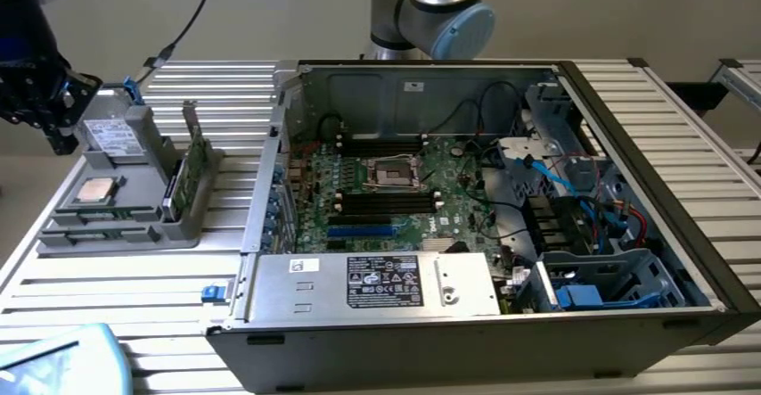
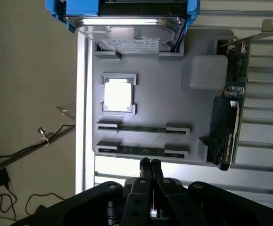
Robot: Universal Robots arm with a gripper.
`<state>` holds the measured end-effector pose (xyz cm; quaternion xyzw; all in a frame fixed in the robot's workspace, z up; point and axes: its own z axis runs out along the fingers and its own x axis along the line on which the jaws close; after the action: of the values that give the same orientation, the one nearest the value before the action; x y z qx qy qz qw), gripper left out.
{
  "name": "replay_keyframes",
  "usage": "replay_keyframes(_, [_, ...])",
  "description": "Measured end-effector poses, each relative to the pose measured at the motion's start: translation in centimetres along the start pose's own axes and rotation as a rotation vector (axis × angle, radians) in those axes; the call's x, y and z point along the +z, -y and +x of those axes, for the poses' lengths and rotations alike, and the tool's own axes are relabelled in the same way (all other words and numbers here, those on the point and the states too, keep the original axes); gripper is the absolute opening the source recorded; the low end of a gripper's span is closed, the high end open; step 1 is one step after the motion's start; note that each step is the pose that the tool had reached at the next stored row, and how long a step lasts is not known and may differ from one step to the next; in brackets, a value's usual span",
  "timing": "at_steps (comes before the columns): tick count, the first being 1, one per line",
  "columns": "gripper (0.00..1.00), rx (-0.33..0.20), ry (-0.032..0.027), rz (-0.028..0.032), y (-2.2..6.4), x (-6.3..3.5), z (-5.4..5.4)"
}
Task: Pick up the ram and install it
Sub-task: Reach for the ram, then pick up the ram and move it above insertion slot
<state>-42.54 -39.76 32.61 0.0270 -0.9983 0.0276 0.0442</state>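
In the exterior view we see a grey tray (image 1: 178,224) lying on the table (image 1: 131,292). Just beside the tray stands a big open computer case (image 1: 393,355), with its green board (image 1: 411,176) showing inside. A silver drive (image 1: 110,135) and a square silver chip (image 1: 95,190) rest in the tray. A card (image 1: 191,159) stands up on its edge on the side of the tray nearest the case. The gripper (image 1: 56,141) hangs in the air on the side of the tray away from the case, up by the drive end (it is dark and hard to make out there).

In the wrist view we look down on the tray (image 2: 197,108). The drive (image 2: 131,33) sits in a blue holder (image 2: 56,9) at the end of the tray farthest from the fingers. Next comes the chip (image 2: 119,94). After the chip, two ram sticks stand on their long edges in the tray, side by side, each in its own slot. The inner ram stick (image 2: 143,128) is next to the chip. The outer ram stick (image 2: 141,150) is by the tray's edge, and it is the one nearest the gripper (image 2: 150,162). The fingers (image 2: 145,168) are pressed tight together and hold nothing. Their tips sit just past the tray's edge, close to the outer ram stick but apart from it. The card (image 2: 235,80) stands along one side of the tray.
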Motion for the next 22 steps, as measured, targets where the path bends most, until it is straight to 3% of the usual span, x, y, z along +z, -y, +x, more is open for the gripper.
replay_keyframes(2, [0.1,0.0,0.0037,-0.0028,0.0,0.03,0.06])
replay_keyframes(17, [0.1,0.0,0.0038,-0.0029,-0.02,0.08,0.1])
replay_keyframes(19, [0.1,-0.018,0.0106,-0.002,-0.03,0.19,0.17])
replay_keyframes(22, [0.1,-0.072,0.0136,-0.0012,-0.03,0.32,0.16])
